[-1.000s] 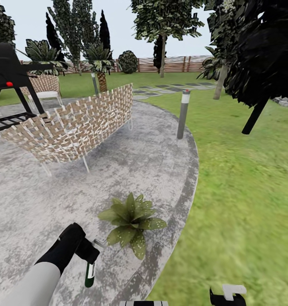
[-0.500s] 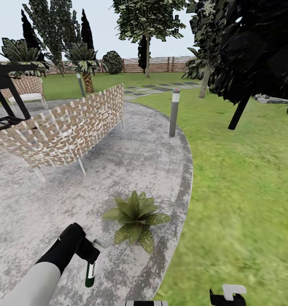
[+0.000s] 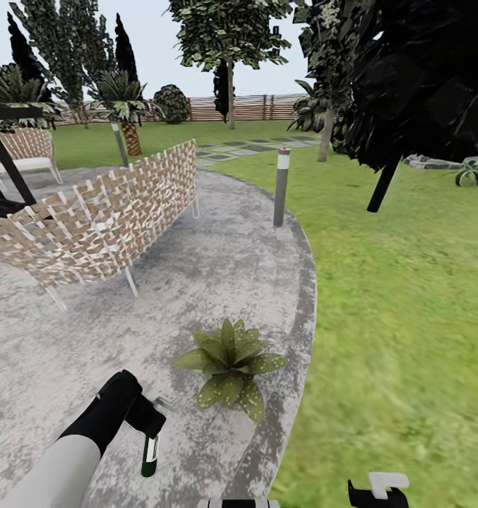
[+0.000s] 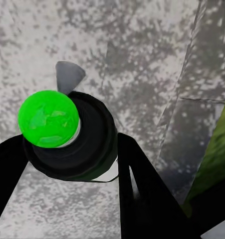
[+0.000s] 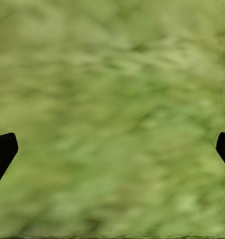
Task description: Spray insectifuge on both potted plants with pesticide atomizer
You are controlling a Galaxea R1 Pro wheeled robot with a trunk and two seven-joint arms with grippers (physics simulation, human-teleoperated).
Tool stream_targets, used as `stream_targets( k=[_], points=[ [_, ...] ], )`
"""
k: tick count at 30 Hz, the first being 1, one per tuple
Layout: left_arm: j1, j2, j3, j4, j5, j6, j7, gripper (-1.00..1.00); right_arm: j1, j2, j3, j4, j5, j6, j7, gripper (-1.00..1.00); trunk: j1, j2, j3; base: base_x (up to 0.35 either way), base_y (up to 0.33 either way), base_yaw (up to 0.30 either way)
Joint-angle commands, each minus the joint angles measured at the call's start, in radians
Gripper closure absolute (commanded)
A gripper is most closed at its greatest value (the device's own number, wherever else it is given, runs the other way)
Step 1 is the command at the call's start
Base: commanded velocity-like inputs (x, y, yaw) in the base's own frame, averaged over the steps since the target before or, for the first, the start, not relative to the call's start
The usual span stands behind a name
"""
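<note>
My left gripper [image 3: 150,432] hangs low over the grey paved patio [image 3: 217,268], shut on the pesticide atomizer [image 3: 150,456], a slim dark green bottle with a white label and a bright green top. In the left wrist view the bottle's green top [image 4: 47,118] sits between the black fingers [image 4: 142,189]. One potted plant [image 3: 231,363], a rosette with speckled leaves, stands on the patio just right of and beyond the bottle, apart from it. My right gripper [image 3: 378,490] is open over the lawn, with only grass between its fingertips [image 5: 3,149].
A woven wicker bench [image 3: 97,215] stands ahead to the left, with a grey bollard light [image 3: 281,187] at the patio edge. A dark-leaved tree [image 3: 415,77] overhangs the right. A small spiky plant [image 3: 471,171] sits far right. Lawn [image 3: 408,317] lies to the right.
The whole view has swung to the right, so bench, bollard and trees slid left; the plant now sits slightly more to the right in the picture. Both arms keep their pose.
</note>
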Motion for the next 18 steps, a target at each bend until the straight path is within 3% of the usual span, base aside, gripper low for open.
stream_targets(
  k=[1, 7, 14, 18],
  points=[
    [0.000, 0.000, 0.003, -0.002, -0.008, 0.004, -0.009, 1.00, -0.001, 0.000, 0.009, 0.001, -0.010, -0.003, -0.002, -1.00, 0.000, 0.000, -0.001, 0.001, 0.002, -0.272],
    [0.000, 0.001, 0.005, -0.002, -0.008, 0.004, -0.009, 1.00, -0.001, 0.000, 0.009, 0.001, -0.010, -0.003, -0.002, -1.00, 0.000, 0.000, -0.001, 0.000, 0.027, -0.273],
    [0.000, 0.001, 0.006, -0.002, -0.008, 0.004, -0.009, 1.00, -0.001, 0.000, 0.009, 0.001, -0.010, -0.003, -0.002, -1.00, 0.000, 0.000, -0.001, 0.000, 0.282, -0.272],
    [0.000, 0.001, 0.006, -0.002, -0.007, 0.004, -0.009, 1.00, -0.001, 0.000, 0.009, 0.001, -0.010, -0.003, -0.002, -1.00, 0.000, 0.000, -0.001, 0.000, 0.303, -0.096]
  ],
)
